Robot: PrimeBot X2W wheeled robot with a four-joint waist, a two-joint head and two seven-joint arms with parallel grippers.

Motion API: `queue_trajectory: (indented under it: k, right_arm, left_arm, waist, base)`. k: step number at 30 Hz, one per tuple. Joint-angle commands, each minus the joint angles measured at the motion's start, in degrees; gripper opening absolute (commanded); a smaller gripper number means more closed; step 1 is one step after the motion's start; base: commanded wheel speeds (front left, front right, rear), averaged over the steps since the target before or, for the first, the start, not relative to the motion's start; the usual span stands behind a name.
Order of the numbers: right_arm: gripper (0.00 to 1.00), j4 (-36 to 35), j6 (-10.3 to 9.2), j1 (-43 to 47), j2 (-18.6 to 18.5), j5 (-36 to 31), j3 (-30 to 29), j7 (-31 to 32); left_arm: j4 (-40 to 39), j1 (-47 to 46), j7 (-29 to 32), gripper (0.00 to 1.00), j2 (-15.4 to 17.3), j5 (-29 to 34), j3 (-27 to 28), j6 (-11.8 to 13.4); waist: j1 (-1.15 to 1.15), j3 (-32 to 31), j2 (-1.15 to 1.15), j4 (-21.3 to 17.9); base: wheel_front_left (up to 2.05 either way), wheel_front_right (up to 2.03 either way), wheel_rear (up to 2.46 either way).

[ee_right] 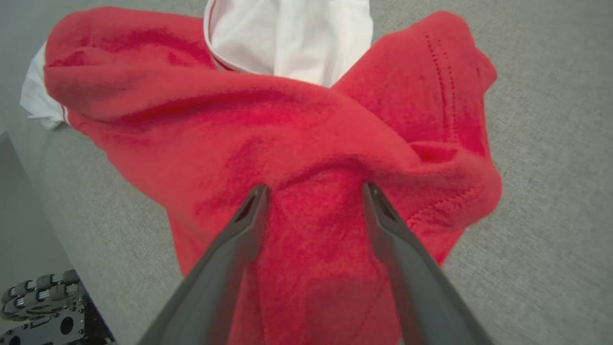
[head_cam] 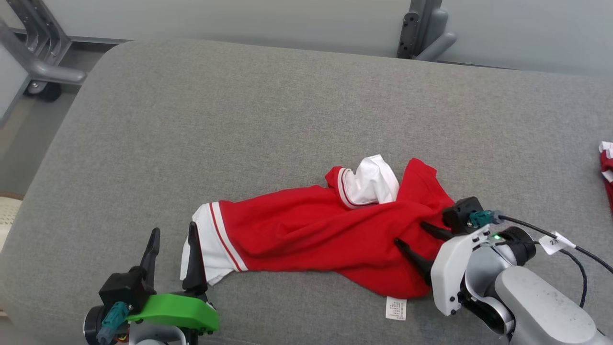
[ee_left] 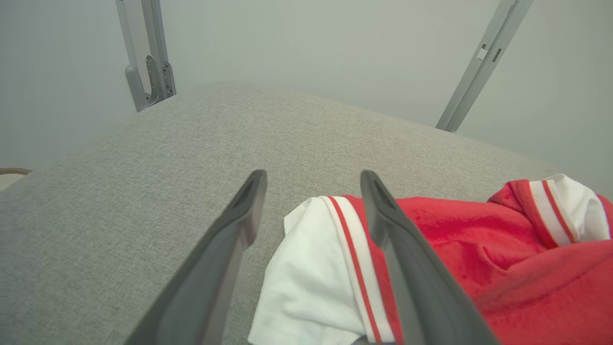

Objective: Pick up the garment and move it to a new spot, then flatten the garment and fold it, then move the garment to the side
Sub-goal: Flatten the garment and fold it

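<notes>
Closest to the robot, over the grey padded surface (head_cam: 239,120), the left claw (head_cam: 174,227) is hovering with its fingers spread wide, holding nothing. The white striped edge (head_cam: 210,249) of the red garment (head_cam: 306,230) is lying just beside its inner finger; contact cannot be told. Further along, the right claw (head_cam: 409,232) is also standing wide, both fingertips pressing into the bunched red end of the garment, nothing pinched yet. Beyond both claws the garment is sprawling in a crumpled, stretched heap, with a white trimmed fold (head_cam: 371,184) rising past the right claw's tips.

The pick-up appears to be getting under way. Doing it well probably means the right claw closing on a thick gather rather than one loose layer, and the left claw sliding over the striped edge before shutting.

The head view is giving the whole layout: a care label (head_cam: 396,307) near the right claw's wrist and another red-and-white cloth (head_cam: 607,167) well off to its outer side. The right wrist view is adding the ridge of cloth swelling between the fingertips.
</notes>
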Motion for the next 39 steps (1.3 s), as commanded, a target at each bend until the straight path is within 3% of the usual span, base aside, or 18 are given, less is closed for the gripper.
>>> queue_trajectory:
  k: [1, 4, 5, 6, 8, 9, 16, 23, 28, 31, 39]
  right_arm:
    - [1.00, 1.2, -0.06, -1.3, -0.5, 1.2, 1.4, 1.4]
    - [1.00, 4.4, -0.06, -3.9, -0.8, 2.9, 3.8, 3.1]
    - [0.78, 5.8, -0.07, -4.8, -0.9, 3.1, 4.7, 3.4]
    - [0.43, 7.0, -0.07, -5.6, -1.0, 3.2, 5.6, 3.5]
    - [0.07, 9.5, -0.08, -7.4, -0.9, 3.2, 6.5, 2.3]
    - [0.00, 10.6, -0.09, -8.3, -1.0, 2.8, 7.1, 1.7]
    - [0.00, 15.7, -0.09, -15.2, -0.7, 1.9, 7.1, -4.7]
    - [0.00, 20.9, -0.09, -22.5, -1.0, -0.6, 7.6, -4.9]
    - [0.00, 26.0, -0.09, -25.7, 1.5, -2.3, 8.1, -8.2]
    - [1.00, 29.4, -0.09, -25.9, 3.7, -2.2, 6.5, -12.1]
    - [1.00, 32.0, -0.09, -23.4, 4.8, 0.9, 1.1, -20.8]
  left_arm:
    - [0.1, 0.4, -0.2, 1.00, 0.0, -0.2, -0.1, -0.2]
    - [0.1, 0.1, -0.2, 1.00, 0.0, -0.6, -0.4, 0.1]
    - [0.1, 0.0, -0.2, 1.00, 0.0, -0.7, -0.5, 0.1]
    - [0.1, -0.1, -0.2, 1.00, 0.0, -0.9, -0.6, 0.2]
    - [0.1, -0.2, -0.2, 1.00, 0.0, -0.7, -0.7, 0.4]
    - [0.0, -0.3, -0.2, 1.00, 0.0, -0.9, -0.7, 0.4]
    - [-0.5, -0.4, -0.2, 1.00, 0.0, -1.0, -0.5, 0.7]
    - [-0.6, -1.0, -0.2, 1.00, 0.0, -1.9, -1.6, 1.0]
    - [-0.4, -1.4, -0.2, 1.00, 0.0, -2.4, -2.2, 1.2]
    - [-0.2, -1.5, -0.2, 1.00, 0.0, -2.5, -2.5, 1.1]
    - [-0.9, -1.0, -0.2, 1.00, 0.0, -2.1, -2.7, 1.1]
  waist:
    - [0.00, -0.1, 0.19, 1.0]
    - [0.00, 0.1, 0.19, 1.9]
    - [0.00, 0.2, 0.19, 2.2]
    - [0.00, 0.3, 0.19, 2.5]
    - [0.00, 0.5, 0.19, 3.0]
    - [0.00, 0.6, 0.19, 3.3]
    - [0.00, 1.3, 0.19, 4.0]
    - [0.00, 2.2, 0.19, 4.6]
    - [0.00, 2.8, 0.19, 4.9]
    - [0.00, 2.7, 0.19, 4.5]
    - [0.00, 2.3, 0.19, 1.6]
  base:
    - [0.00, 0.00, 0.00]
    - [0.00, 0.00, 0.00]
    - [0.00, 0.00, 0.00]
    - [0.00, 0.00, 0.00]
    - [0.00, 0.00, 0.00]
    - [0.00, 0.00, 0.00]
    - [0.00, 0.00, 0.00]
    - [0.00, 0.00, 0.00]
    - [0.00, 0.00, 0.00]
    - [0.00, 0.00, 0.00]
    - [0.00, 0.00, 0.00]
